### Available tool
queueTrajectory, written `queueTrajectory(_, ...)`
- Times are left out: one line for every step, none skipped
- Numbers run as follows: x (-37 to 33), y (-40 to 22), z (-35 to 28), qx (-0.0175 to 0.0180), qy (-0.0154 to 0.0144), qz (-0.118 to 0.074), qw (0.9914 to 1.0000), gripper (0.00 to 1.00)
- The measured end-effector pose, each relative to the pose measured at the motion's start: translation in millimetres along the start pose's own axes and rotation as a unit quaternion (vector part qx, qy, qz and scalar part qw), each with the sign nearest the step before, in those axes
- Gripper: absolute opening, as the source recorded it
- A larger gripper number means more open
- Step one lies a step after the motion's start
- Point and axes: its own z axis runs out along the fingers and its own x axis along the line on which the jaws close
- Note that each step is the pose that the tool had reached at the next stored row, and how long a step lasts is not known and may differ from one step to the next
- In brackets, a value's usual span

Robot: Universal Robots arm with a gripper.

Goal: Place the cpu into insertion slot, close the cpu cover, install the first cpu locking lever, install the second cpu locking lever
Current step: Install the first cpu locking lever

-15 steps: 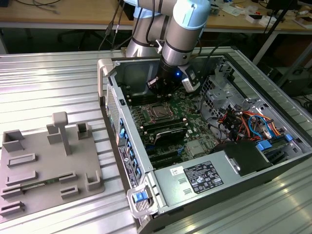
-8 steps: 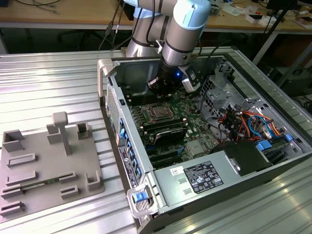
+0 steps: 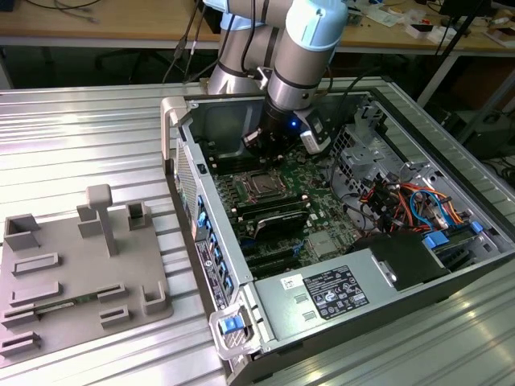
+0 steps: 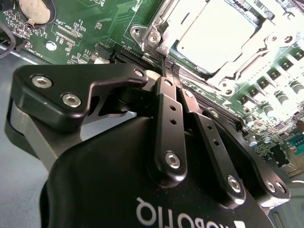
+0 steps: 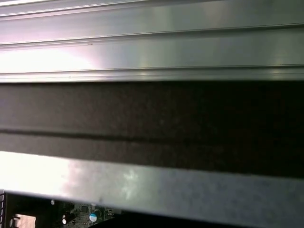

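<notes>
Now the pinched-together gripper (image 4: pixel 165 66) sits just beside the cpu cover (image 4: pixel 251 47).

The black gripper (image 4: pixel 164 71) is matt metal with shiny steel screws. The thin silver metal cpu cover (image 4: pixel 251 59) gleams around the smooth grey-silver cpu (image 4: pixel 213 33). The green circuit board (image 4: pixel 95 23) looks glossy, and the ribbed metal table (image 3: pixel 80 137) has a satin sheen.

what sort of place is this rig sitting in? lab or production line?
Probably a robotics lab or workshop: an open computer case on a ribbed aluminium table, a grey fixture plate beside it, and cluttered wooden workbenches behind.
</notes>
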Motion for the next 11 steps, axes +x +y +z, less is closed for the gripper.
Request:
queueTrajectory(0.0, 0.0, 0.2, 0.0, 0.0, 0.0, 1.0, 0.11)
queueTrajectory(0.0, 0.0, 0.5, -0.0001, -0.0001, 0.0, 1.0, 0.11)
queueTrajectory(0.0, 0.0, 0.5, 0.0, -0.0001, 0.0, 1.0, 0.11)
queueTrajectory(0.0, 0.0, 0.5, 0.0, -0.0001, 0.0, 1.0, 0.11)
queueTrajectory(0.0, 0.0, 0.4, -0.0001, -0.0001, 0.0, 1.0, 0.11)
queueTrajectory(0.0, 0.0, -0.2, -0.0001, -0.0002, 0.0, 1.0, 0.11)
queueTrajectory(-0.1, 0.1, -1.0, -0.0002, -0.0002, 0.0, 1.0, 0.11)
queueTrajectory(-0.1, 0.2, -1.7, -0.0001, -0.0002, 0.0, 1.0, 0.11)
queueTrajectory(-0.1, 0.2, -2.2, -0.0001, -0.0002, 0.0, 1.0, 0.11)
queueTrajectory(-0.1, 0.3, -2.4, -0.0002, -0.0002, 0.0, 1.0, 0.11)
queueTrajectory(-0.1, 0.3, -2.4, -0.0002, -0.0003, 0.0, 1.0, 0.11)
